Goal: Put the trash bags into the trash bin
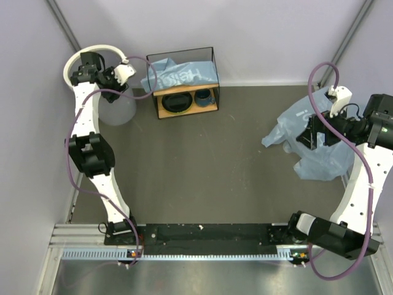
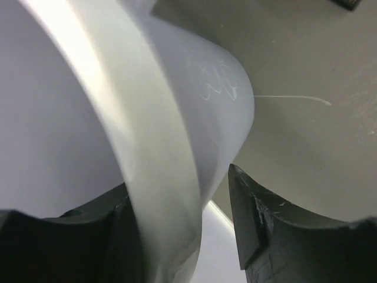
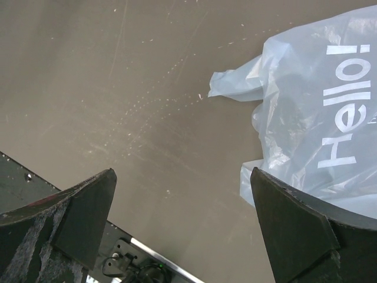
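from above: the bin (image 1: 118, 109) stands in the far left corner of the table (image 1: 202, 172), with its white ring (image 1: 73, 58) on top. the left gripper (image 1: 113, 75) sits at the near-right side of that ring. one blue bag (image 1: 316, 163) lies crumpled on the right side of the table, well apart from the bin, and the right gripper (image 1: 310, 134) is over its inner edge. a second bag (image 1: 178, 77) is draped over the top of the wire shelf (image 1: 189, 112), just right of the bin. a dark bowl (image 1: 178, 103) and a cup (image 1: 204, 97) sit beneath it. neither bag is in the bin.

left wrist: the two fingers (image 2: 283, 236) straddle the ring and wall of the bin, one on each side. the right-hand one is very near the wall, but i cannot tell whether they are pinching it or only standing around it.

right wrist: the jaws are spread wide and hold nothing, with bare table between them. the bag, lettered "hello!", lies just beside the right-hand finger (image 3: 294, 224).

the step in hand looks like moving the bin with the left arm while the right goes for the first bag. next, the right gripper would need to shift sideways over the film, drop, and pinch a good bunch of it. a thin fold may slip free on the long carry across to the bin.
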You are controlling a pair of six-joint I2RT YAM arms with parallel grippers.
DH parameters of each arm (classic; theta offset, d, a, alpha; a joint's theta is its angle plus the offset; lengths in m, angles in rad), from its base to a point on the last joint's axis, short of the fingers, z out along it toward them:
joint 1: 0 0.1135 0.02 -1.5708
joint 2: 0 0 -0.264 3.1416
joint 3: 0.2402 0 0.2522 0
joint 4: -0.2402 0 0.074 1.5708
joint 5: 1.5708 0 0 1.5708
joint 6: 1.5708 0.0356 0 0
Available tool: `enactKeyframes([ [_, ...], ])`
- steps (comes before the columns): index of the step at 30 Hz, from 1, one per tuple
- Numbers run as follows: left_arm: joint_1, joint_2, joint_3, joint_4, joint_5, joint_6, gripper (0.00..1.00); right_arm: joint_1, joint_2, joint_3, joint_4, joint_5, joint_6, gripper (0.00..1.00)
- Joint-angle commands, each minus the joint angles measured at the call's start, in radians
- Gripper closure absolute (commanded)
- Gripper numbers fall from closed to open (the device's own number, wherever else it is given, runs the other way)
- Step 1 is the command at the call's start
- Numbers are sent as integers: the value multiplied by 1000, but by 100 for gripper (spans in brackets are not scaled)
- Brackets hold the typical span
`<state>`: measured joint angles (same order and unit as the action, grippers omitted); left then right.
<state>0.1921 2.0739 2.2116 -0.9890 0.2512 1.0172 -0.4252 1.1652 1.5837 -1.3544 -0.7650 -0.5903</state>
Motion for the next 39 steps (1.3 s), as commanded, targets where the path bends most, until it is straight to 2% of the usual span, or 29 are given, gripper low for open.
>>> enactKeyframes([
  [1,13,-38,-16,-71,69,38,60,11,-6,12,-66,-36,3,1],
  [2,15,-57,-35,-77,72,38,66,11,-6,15,-65,-43,3,1],
  [3,15,-67,-47,-89,71,40,78,11,-4,21,-66,-46,3,1],
  [7,17,-133,-119,-125,54,47,100,13,-4,33,-66,-56,4,1],
  [14,24,-325,-222,-253,95,43,100,11,-21,41,-65,-89,6,1],
  [17,24,-418,-306,-298,86,34,100,11,-29,41,-65,-100,9,1],
  [24,-8,-642,-527,-445,171,51,100,11,-45,30,-65,-132,15,1],
  [27,-95,-736,-622,-453,200,15,100,11,-47,25,-63,-146,21,1],
  [30,-267,-814,-700,-404,195,-95,100,11,-56,15,-61,-149,21,1],
  [31,-367,-836,-710,-387,189,-130,100,11,-59,13,-58,-149,20,1],
  [37,-693,-809,-653,-262,198,-370,100,12,-65,10,-55,-149,20,1],
  [39,-752,-785,-606,-244,204,-419,100,11,-64,10,-52,-149,24,1],
])
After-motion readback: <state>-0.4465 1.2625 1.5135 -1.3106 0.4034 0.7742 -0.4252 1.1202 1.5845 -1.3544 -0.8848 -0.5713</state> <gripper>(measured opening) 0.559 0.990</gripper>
